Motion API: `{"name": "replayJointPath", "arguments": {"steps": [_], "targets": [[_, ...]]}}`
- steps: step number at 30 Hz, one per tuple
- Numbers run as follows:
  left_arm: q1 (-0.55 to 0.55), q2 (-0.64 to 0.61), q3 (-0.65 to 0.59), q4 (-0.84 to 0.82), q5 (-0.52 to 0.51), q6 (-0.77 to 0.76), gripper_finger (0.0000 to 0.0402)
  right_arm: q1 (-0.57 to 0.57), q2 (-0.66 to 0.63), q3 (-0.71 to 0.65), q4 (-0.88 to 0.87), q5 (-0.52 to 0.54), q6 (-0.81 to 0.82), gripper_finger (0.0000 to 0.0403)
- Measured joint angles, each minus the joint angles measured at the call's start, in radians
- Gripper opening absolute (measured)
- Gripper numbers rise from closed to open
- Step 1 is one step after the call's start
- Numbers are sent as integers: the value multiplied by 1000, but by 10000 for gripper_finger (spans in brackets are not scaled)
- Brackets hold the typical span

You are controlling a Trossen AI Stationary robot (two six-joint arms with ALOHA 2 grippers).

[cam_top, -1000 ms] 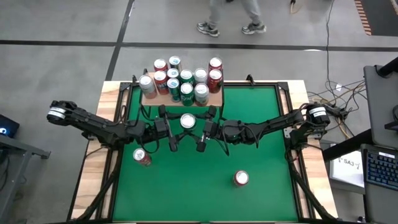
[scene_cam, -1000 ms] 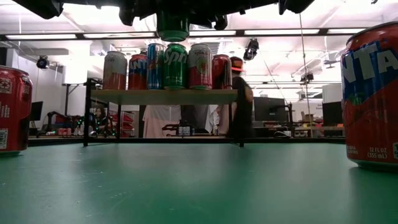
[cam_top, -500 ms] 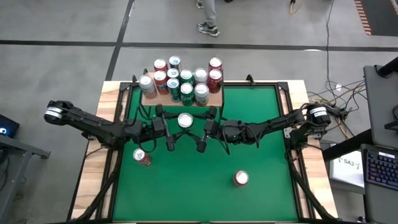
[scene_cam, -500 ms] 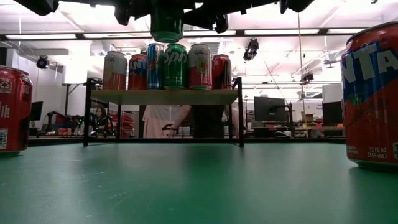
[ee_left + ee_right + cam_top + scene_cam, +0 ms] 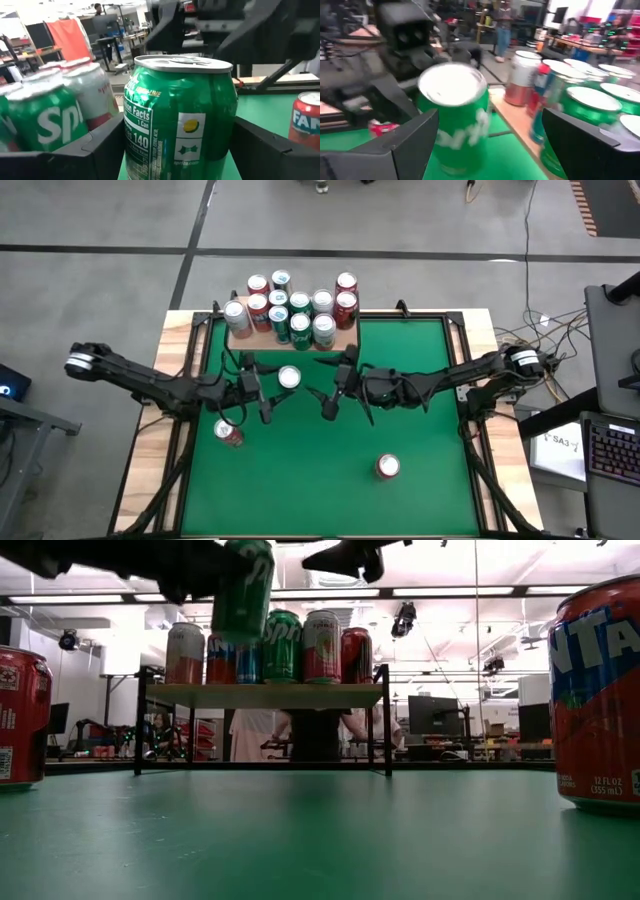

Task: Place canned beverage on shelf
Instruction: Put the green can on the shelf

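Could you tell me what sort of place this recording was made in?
It looks like a robotics lab or workshop: a green table with two mounted arms stands on a concrete floor, ceiling strip lights run overhead, and monitors and workbenches fill the room behind the shelf.

Left gripper (image 5: 268, 394) is clamped around a green can (image 5: 289, 378), held up mid-air. Right gripper (image 5: 334, 391) hangs alongside with fingers spread (nothing in it).

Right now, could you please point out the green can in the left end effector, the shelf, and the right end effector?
green can (image 5: 180, 125), left wrist view, label side.
shelf (image 5: 260, 695), low view, board's front edge.
right end effector (image 5: 333, 402), high view, between fingertips.
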Motion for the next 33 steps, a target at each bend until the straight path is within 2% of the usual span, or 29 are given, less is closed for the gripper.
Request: {"name": "replayJointPath", "arguments": {"steps": [3,6,11,18,27,33], "targets": [[1,31,-21,77,-3,8,277,0,21,31,1,-80,22,345],[1,67,-15,146,-14,29,277,0,51,66,-6,-95,30,345],[1,118,2,160,-22,34,277,0,94,122,-50,-86,42,345],[2,152,23,223,-24,35,277,-1,105,149,-107,-9,60,345],[2,165,49,229,-32,58,277,-13,115,151,-85,-12,54,344],[2,182,49,246,-32,57,277,-18,117,159,-97,-14,27,310]]}}
